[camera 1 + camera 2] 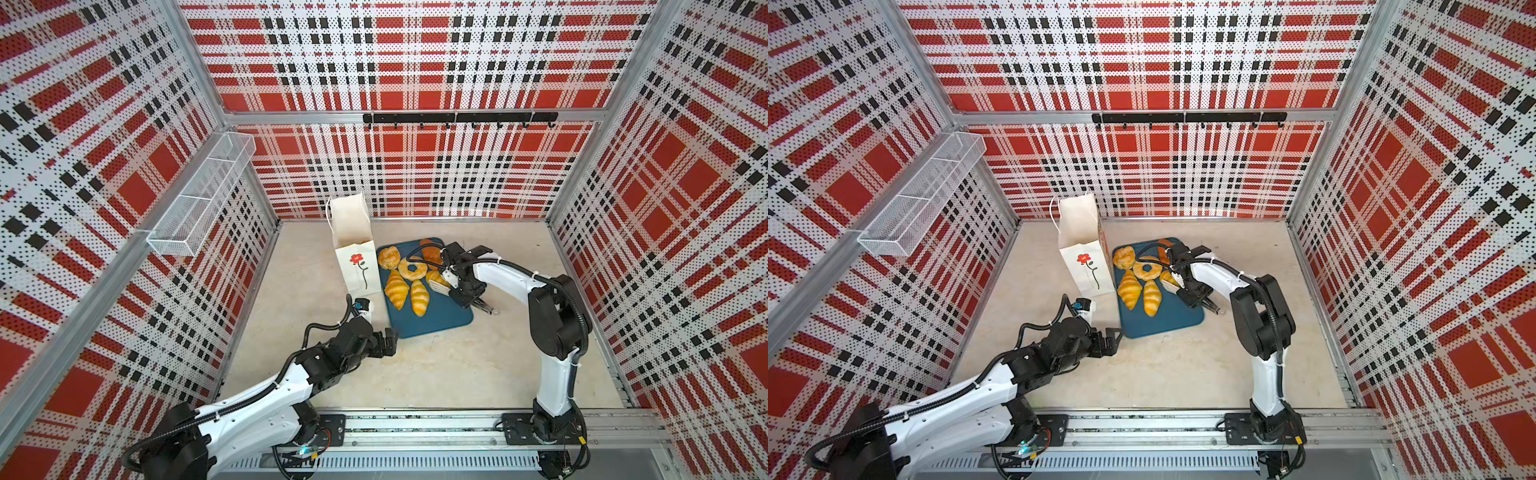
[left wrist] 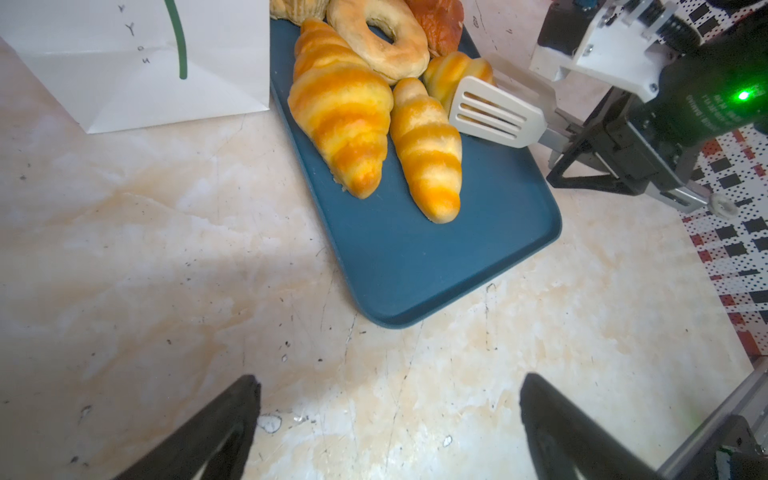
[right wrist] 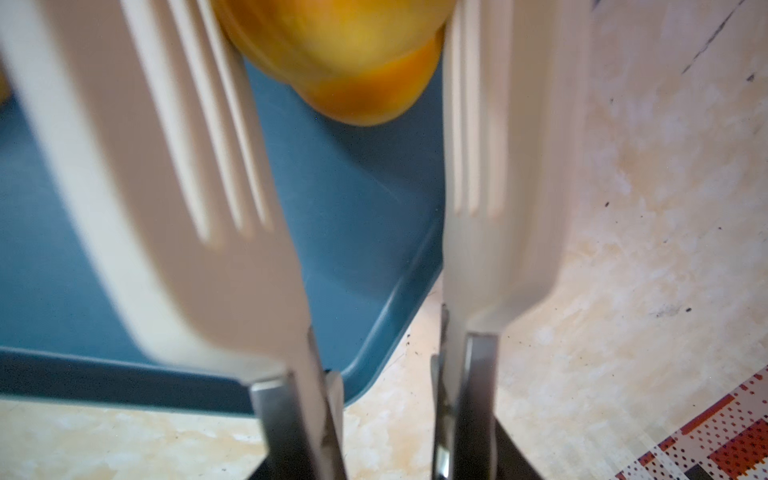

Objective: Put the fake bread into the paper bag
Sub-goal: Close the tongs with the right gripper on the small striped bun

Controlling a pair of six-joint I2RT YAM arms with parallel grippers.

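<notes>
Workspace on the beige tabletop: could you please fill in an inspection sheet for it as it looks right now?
Surface: beige marbled tabletop with dark specks; a dark blue rectangular plastic tray lies on it.
Job's things: six fake bread pieces, mostly golden, are visible on the tray; a tall white paper bag with a red flower stands open beside the tray.
Clutter: nothing seen.
Grippers: left gripper open and empty, above the tabletop near the tray; right gripper shut on white slotted tongs, whose blades straddle a small croissant.
Cables: black corrugated cables run along both arms.
Surroundings: red, black and white plaid perforated walls; white wire mesh basket; black hook rail.
</notes>
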